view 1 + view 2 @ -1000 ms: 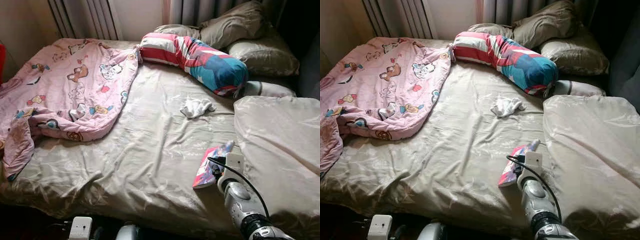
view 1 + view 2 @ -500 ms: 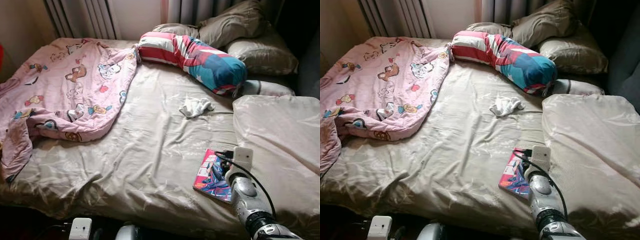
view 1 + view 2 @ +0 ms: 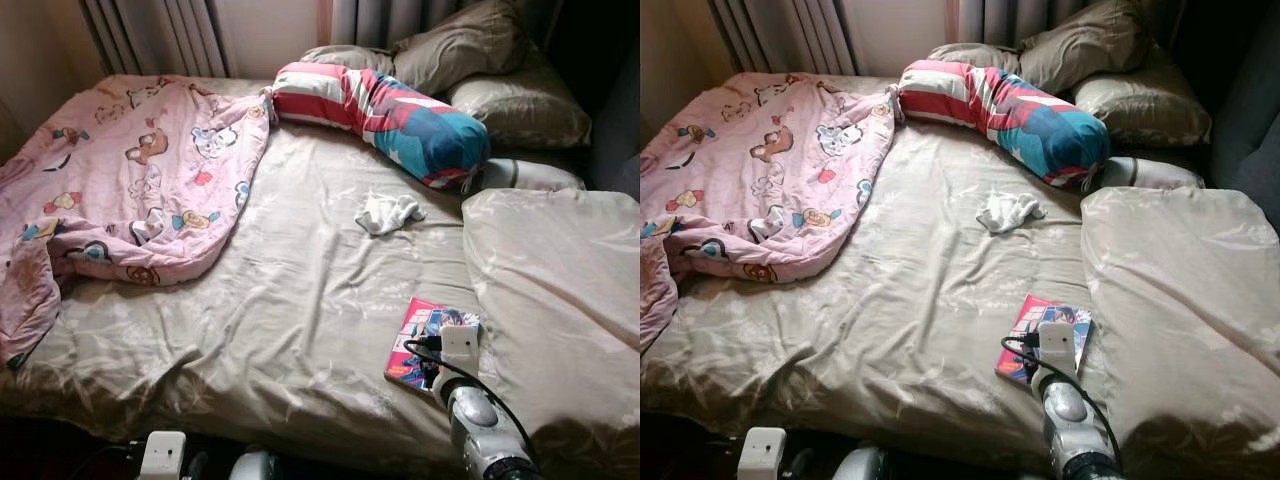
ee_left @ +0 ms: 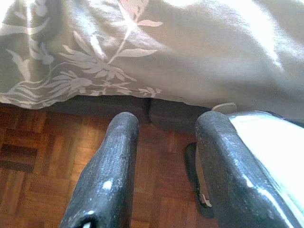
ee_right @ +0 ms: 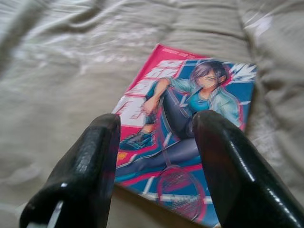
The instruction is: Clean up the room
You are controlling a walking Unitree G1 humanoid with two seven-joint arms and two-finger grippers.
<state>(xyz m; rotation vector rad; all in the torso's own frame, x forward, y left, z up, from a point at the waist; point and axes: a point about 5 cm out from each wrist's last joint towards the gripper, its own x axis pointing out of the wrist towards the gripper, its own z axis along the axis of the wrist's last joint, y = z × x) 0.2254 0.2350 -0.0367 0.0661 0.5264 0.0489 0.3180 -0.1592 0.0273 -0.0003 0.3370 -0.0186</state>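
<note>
Currently the book [image 3: 430, 343], a pink-bordered paperback with a comic-style figure on its cover, lies flat and face up on the beige bed sheet [image 3: 300, 300], near the foot edge of the bed and just beside the folded edge of the beige duvet [image 3: 560, 280] on the robot's right. In the head views its near corner is hidden behind the right arm's wrist and cable. The right gripper [image 5: 156, 142] hangs just above the near end of the book, fingers [image 5: 90, 166] spread wide with the cover visible between them; contact with the book cannot be confirmed. The far corner of the book touches or slightly tucks against the duvet fold; which one cannot be told. Farther up the sheet a small crumpled white cloth [image 3: 388, 213] lies alone, well apart from the book. Beyond it a long striped bolster [image 3: 385, 120] in red, white and teal lies diagonally below two beige pillows [image 3: 480, 60], the upper of which just reaches the top frame edge. A pink cartoon-print blanket [image 3: 130, 190] is bunched over the left side of the bed, one end trailing off the edge. The left gripper [image 4: 166, 166] hangs low beside the bed over wooden parquet floor [image 4: 42, 166], fingers parted with nothing between them; a dark object under the bed edge is too shadowed to identify.
</note>
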